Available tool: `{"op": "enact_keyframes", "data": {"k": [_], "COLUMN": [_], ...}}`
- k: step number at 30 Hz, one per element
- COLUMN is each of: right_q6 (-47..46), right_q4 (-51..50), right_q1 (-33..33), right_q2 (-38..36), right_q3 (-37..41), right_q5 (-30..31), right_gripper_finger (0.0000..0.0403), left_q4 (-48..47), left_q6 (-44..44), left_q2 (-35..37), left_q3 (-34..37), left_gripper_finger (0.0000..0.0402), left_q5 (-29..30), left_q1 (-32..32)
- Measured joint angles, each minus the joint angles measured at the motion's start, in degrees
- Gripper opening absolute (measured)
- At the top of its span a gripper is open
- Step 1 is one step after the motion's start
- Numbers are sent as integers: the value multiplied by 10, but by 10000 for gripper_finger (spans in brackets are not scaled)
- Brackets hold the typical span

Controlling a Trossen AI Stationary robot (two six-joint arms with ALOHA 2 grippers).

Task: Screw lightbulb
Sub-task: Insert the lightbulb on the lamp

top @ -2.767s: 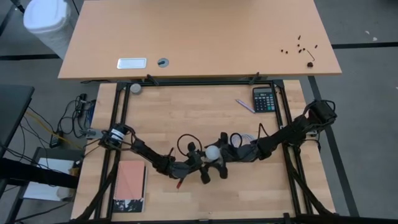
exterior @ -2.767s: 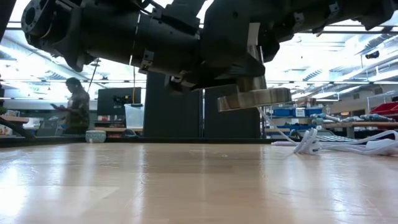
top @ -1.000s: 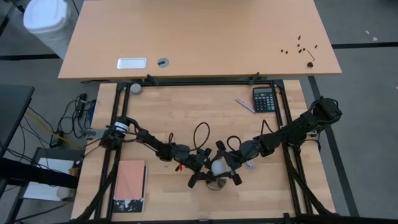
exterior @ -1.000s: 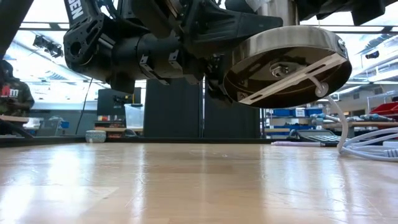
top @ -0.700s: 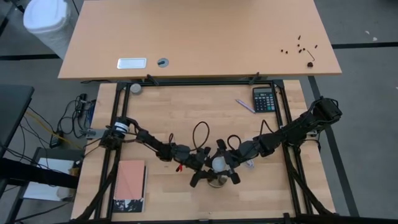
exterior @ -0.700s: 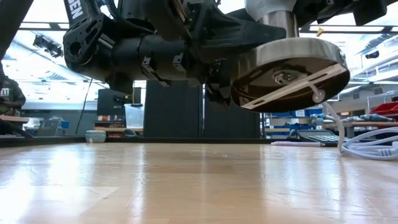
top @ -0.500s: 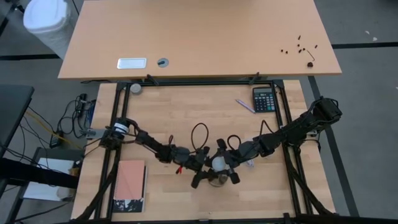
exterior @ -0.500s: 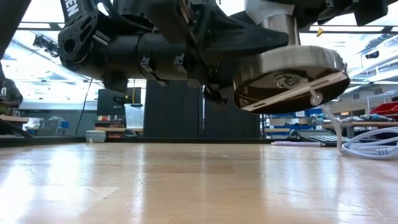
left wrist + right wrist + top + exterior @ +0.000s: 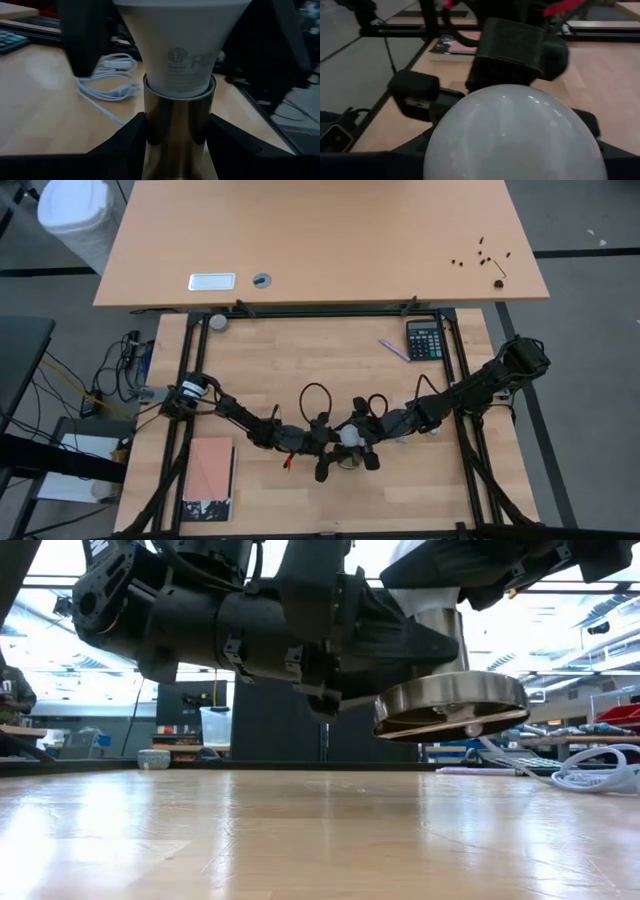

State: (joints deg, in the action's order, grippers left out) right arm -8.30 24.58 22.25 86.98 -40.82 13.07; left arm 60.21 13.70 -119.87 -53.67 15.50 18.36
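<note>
One lightbulb [image 9: 349,435] sits in one socket [image 9: 450,700]; left gripper [image 9: 335,456] clamps the socket, right gripper [image 9: 356,438] apparently clamps the bulb

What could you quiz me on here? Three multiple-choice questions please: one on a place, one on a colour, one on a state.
1. Where is the calculator?
A. far right of the table
B. under the arms
C. on the red notebook

2. What colour is the lightbulb?
A. red
B. white
C. black

3. The socket base is:
A. flat on the table
B. held above the table
C. on the floor

Answers: 1 A, the high view shows it there. 2 B, the right wrist view shows a white globe. 3 B, the low view shows a gap beneath it.
</note>
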Motion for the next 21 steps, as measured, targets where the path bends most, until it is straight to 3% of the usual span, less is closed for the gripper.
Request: {"op": "enact_keyframes", "data": {"k": [11,21], "right_q6": [-33,-65], "right_q4": [-10,16], "right_q1": [13,12], "right_q2": [0,0], "right_q3": [0,0], "right_q5": [127,160], "right_gripper_finger": [269,274], "left_q4": [-20,-41], "left_q6": [-22,-90], "left_q2": [0,-1], "left_q3": [-1,-35], "left_gripper_finger": [181,181], "left_q5": [215,372], "left_q1": [36,63]}}
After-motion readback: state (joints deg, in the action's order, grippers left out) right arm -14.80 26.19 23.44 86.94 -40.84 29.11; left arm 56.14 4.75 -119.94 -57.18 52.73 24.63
